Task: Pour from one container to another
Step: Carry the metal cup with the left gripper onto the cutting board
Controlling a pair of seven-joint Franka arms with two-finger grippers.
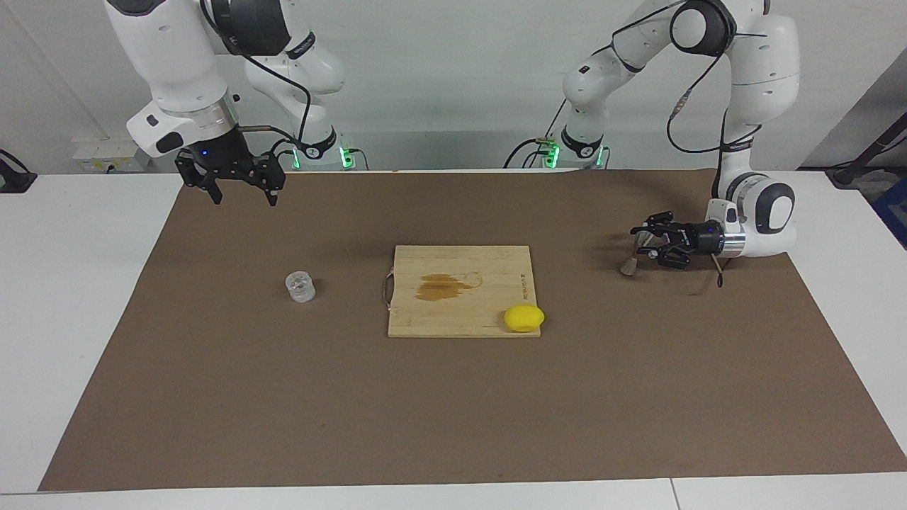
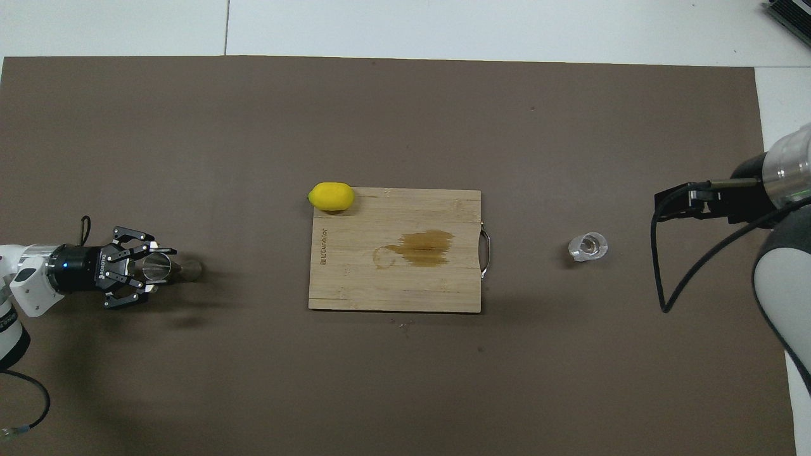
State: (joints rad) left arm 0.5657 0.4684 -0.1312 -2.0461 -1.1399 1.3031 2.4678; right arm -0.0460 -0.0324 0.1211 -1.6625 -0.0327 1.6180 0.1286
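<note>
At the robots' end, the right end effector [image 1: 241, 190] hangs in the air over the brown mat [image 1: 453, 411], toward the right arm's end of the bench [image 1: 71, 283]. Its fingers point down and stand apart, and they hold nothing. This arm waits.

The left end effector [image 1: 643, 241] is low over the mat at the left arm's end. It lies nearly level and points toward the middle of the bench. Its fingers are clamped on the jigger [image 1: 628, 265], taking it by the upper cone. The jigger is tilted, with the lower cone down close to the mat; I cannot tell if it touches the mat. In the overhead view, the open mouth of the jigger [image 2: 189, 270] shows between the fingers of the left end effector [image 2: 161, 268].

A little farther from the robots, the glass cup [image 1: 301, 287] stands upright on the mat, toward the right arm's end and well apart from the jigger. From above, the glass cup [image 2: 588, 247] is well apart from the handle end of the cutting board [image 2: 393, 285].

The cutting board [image 1: 460, 312] lies flat in the middle of the mat [image 2: 405, 126], between the cup and the jigger. It has a brown wet stain [image 1: 439, 287] near its centre, also seen from above [image 2: 427, 247].

Farthest from the robots, a lemon [image 1: 524, 318] rests at the board's corner toward the left arm's end, partly over the edge [image 2: 331, 196].
</note>
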